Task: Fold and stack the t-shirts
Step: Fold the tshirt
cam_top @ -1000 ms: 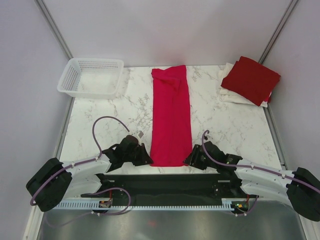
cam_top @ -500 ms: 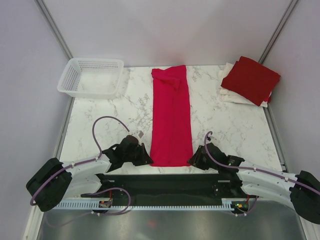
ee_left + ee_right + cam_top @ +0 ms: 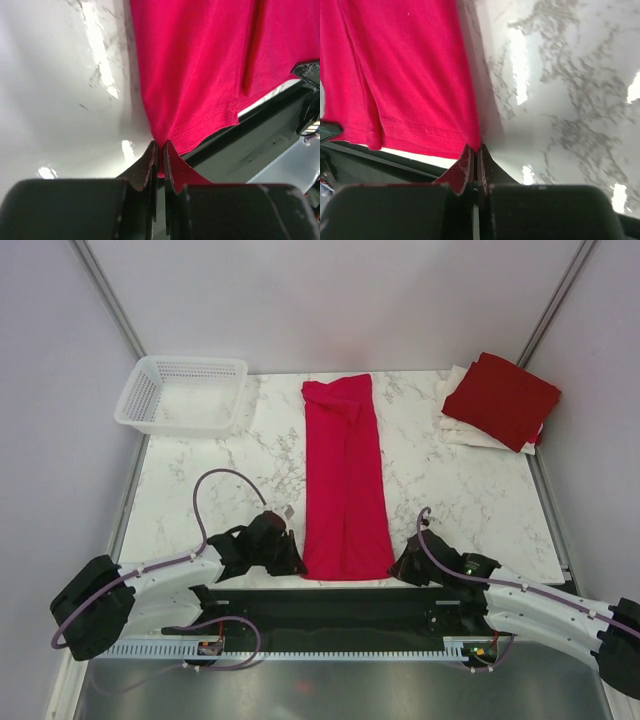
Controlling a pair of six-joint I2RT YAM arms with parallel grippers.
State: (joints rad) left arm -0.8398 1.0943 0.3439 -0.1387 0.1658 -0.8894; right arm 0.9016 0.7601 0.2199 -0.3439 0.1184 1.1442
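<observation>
A bright crimson t-shirt (image 3: 344,480) lies folded into a long strip down the middle of the marble table (image 3: 220,470). My left gripper (image 3: 296,562) is shut on its near left hem corner; cloth shows between the jaws in the left wrist view (image 3: 190,85). My right gripper (image 3: 398,568) is shut on the near right hem corner, seen in the right wrist view (image 3: 410,75). A folded darker red t-shirt (image 3: 502,398) lies on top of folded white t-shirts (image 3: 462,430) at the back right.
A white plastic mesh basket (image 3: 182,394) stands at the back left. The near table edge and the black arm mount (image 3: 340,605) lie just below the hem. Grey walls close in the table at the back and sides.
Both grippers have shifted a little toward the near edge and to the right with the hem. The strip's near end now lies slightly to the right and is pulled straighter.
</observation>
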